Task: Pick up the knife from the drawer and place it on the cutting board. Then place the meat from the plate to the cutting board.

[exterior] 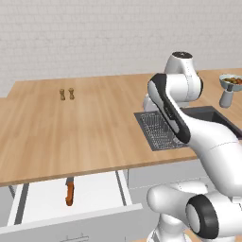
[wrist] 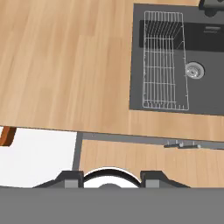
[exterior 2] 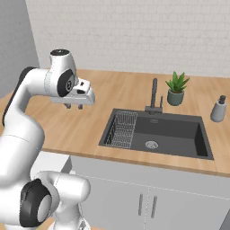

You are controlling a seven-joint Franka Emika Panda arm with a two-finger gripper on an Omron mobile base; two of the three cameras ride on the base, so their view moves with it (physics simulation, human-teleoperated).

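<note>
The knife (exterior: pixel 70 193) lies in the open drawer (exterior: pixel 42 201) below the front edge of the table (exterior: pixel 71 132). Its orange-brown handle points toward the drawer front, and its blade runs back under the table edge, so the long axis goes front to back. Most of the blade is hidden beneath the overhang.

The end effector (exterior 2: pixel 74 106) hangs above the table, just left of the sink (exterior 2: pixel 166 132) and its wire rack (exterior 2: pixel 122 130), pointing down. From there the knife sits lower, toward the front edge and off to the arm's left. In the hand view only a corner of the orange handle (wrist: pixel 6 135) shows at the left border, well to one side of the fingertips (wrist: pixel 70 178). I judge that the coming move needs a shift left and forward past the table edge, then a descent into the drawer.

The jaws stand partly apart with nothing between them. The fingers are small and shadowed in the right base view, so the exact gap is hard to make out.

Two small shakers (exterior: pixel 66 94) stand near the table's back edge. A bowl of colourful food (exterior: pixel 230 82) is cut off at the right border.
</note>
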